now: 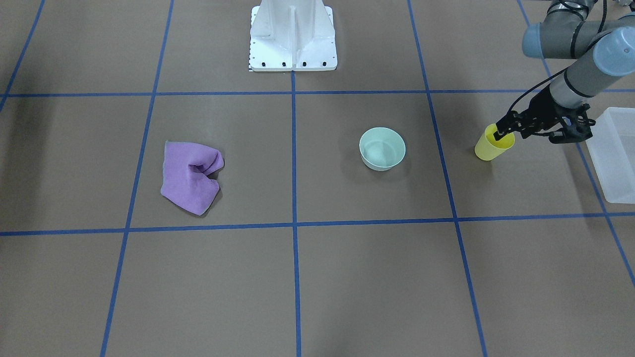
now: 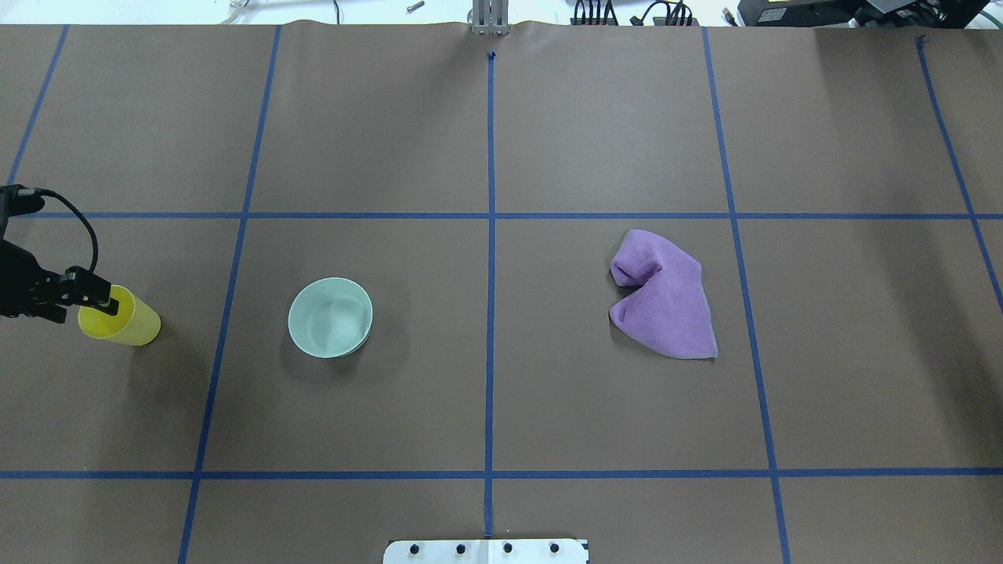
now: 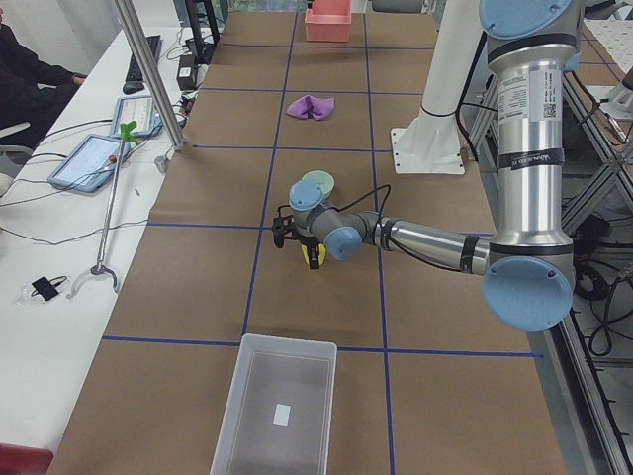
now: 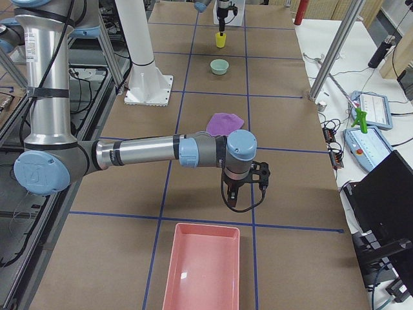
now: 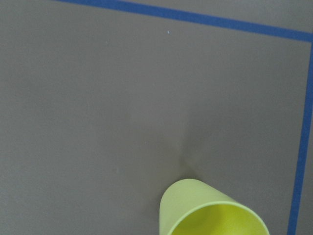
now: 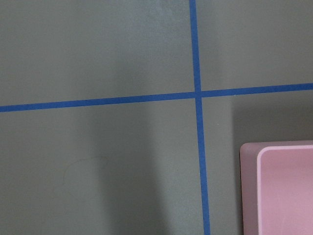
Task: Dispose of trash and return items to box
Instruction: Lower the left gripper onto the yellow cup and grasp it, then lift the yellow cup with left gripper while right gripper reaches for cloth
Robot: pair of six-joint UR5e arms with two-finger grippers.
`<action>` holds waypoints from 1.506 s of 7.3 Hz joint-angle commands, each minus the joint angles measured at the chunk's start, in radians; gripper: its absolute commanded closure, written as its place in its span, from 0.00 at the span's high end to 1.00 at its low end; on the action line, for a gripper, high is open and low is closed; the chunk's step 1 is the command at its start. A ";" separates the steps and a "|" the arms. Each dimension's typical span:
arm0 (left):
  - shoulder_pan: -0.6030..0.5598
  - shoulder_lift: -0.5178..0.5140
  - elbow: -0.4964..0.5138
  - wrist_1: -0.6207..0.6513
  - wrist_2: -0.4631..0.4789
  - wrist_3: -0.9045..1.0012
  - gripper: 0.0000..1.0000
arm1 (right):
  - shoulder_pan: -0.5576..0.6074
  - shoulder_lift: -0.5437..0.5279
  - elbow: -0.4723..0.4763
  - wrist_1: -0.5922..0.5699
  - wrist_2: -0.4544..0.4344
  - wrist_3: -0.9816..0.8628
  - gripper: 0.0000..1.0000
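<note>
The small yellow cup stands on the table at my left gripper, which is still wide open and starting to close on its rim with one finger inside. The cup also shows in the overhead view and the left wrist view. The mint-green bowl sits upright and empty on the table, apart from both arms. The translucent box stands just beyond the cup at the table's end. My right gripper hovers near a pink tray; I cannot tell whether it is open or shut.
A crumpled purple cloth lies on the table's other half. A pink tray stands at the right end of the table. The white robot base is at the table's rear middle. Blue tape lines grid the brown surface.
</note>
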 commanded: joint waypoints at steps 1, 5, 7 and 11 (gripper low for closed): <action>0.026 0.000 0.005 -0.001 0.029 -0.002 0.34 | -0.011 0.000 0.000 0.000 0.028 0.000 1.00; -0.029 0.000 -0.113 0.074 -0.081 -0.016 0.00 | -0.086 0.009 0.101 0.002 0.025 0.003 1.00; -0.135 -0.014 -0.136 0.121 -0.173 -0.016 0.00 | -0.199 0.021 0.153 0.003 0.022 0.064 1.00; -0.245 -0.012 -0.091 0.121 -0.173 0.059 0.00 | -0.534 0.216 0.173 0.131 -0.101 0.537 1.00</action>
